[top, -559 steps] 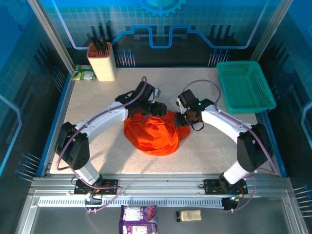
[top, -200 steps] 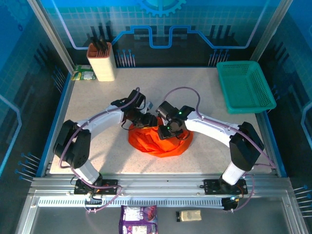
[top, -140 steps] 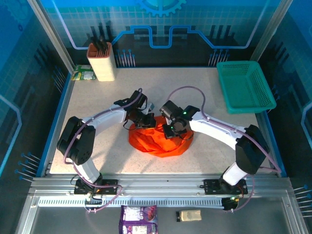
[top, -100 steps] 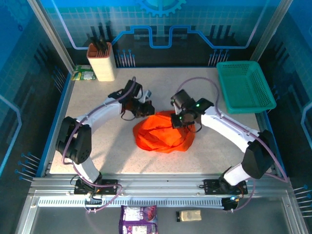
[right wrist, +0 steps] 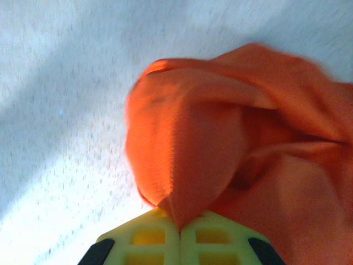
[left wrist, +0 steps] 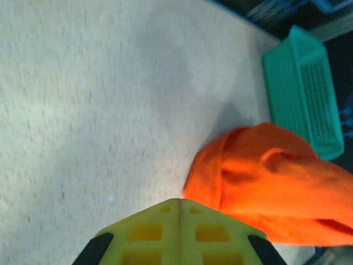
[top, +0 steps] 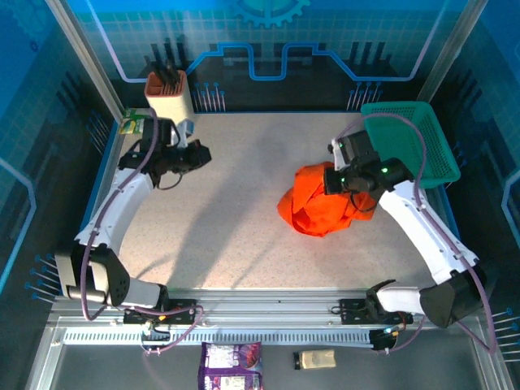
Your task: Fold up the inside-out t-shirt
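Observation:
The inside-out t-shirt (top: 318,210) is a bunched orange-red heap on the right side of the table, just left of the teal basket. My right gripper (top: 331,182) sits at its upper edge, shut on a pinch of the fabric; in the right wrist view the cloth (right wrist: 220,138) runs straight into the closed yellow fingertips (right wrist: 193,229). My left gripper (top: 203,154) is far off at the back left near the knife block, shut with nothing in it. Its closed tips (left wrist: 165,212) hover over bare table, with the t-shirt (left wrist: 270,182) lying well beyond them.
A teal mesh basket (top: 406,145) stands at the back right, close behind the right wrist, and shows too in the left wrist view (left wrist: 300,94). A beige knife block (top: 168,96) and a green packet (top: 134,122) occupy the back left corner. A purple packet and a small beige block with a dark end lie at the front.
Both grippers closed at the shirt in mid-table, then swung apart. The right one dragged the shirt toward the basket; the left one came away without cloth, out to the back left.

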